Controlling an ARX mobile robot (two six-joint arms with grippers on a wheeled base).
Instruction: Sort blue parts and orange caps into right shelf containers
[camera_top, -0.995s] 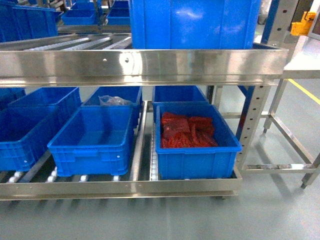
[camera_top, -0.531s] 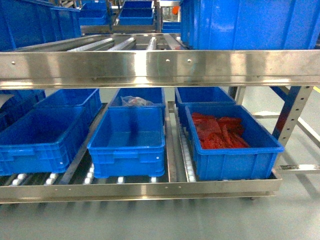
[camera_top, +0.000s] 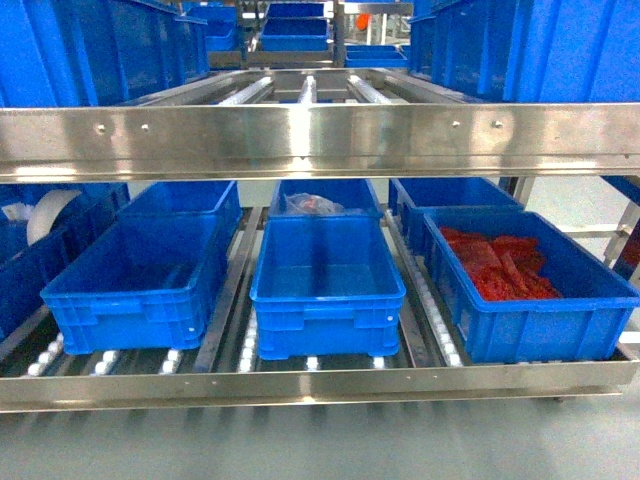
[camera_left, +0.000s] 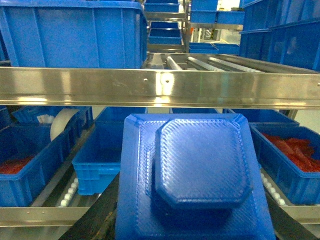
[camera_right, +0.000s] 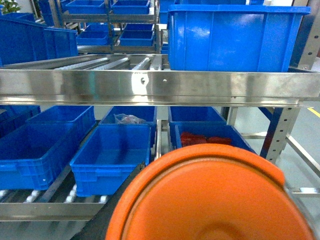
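A square blue part (camera_left: 200, 170) with a raised octagonal centre fills the lower left wrist view, and my left gripper (camera_left: 195, 222) is shut on it, dark fingers (camera_left: 97, 215) showing at its sides. My right gripper (camera_right: 200, 220) is shut on a round orange cap (camera_right: 210, 200) that fills the lower right wrist view. Both face the steel shelf (camera_top: 320, 140). On its lower level stand blue containers: an empty middle one (camera_top: 320, 325), an empty left one (camera_top: 130, 315), and a right one (camera_top: 540, 335) holding red pieces. Neither gripper shows in the head view.
More blue crates stand on the upper level (camera_top: 90, 50) and behind the front row, one holding a clear bag (camera_top: 310, 205). A white roll (camera_top: 50, 215) lies in a far-left crate. White rollers (camera_top: 245, 355) run between the crates. Grey floor lies before the shelf.
In the head view the shelf and its crates have slid steadily to the right; the crate with red pieces went from the centre to the right edge.
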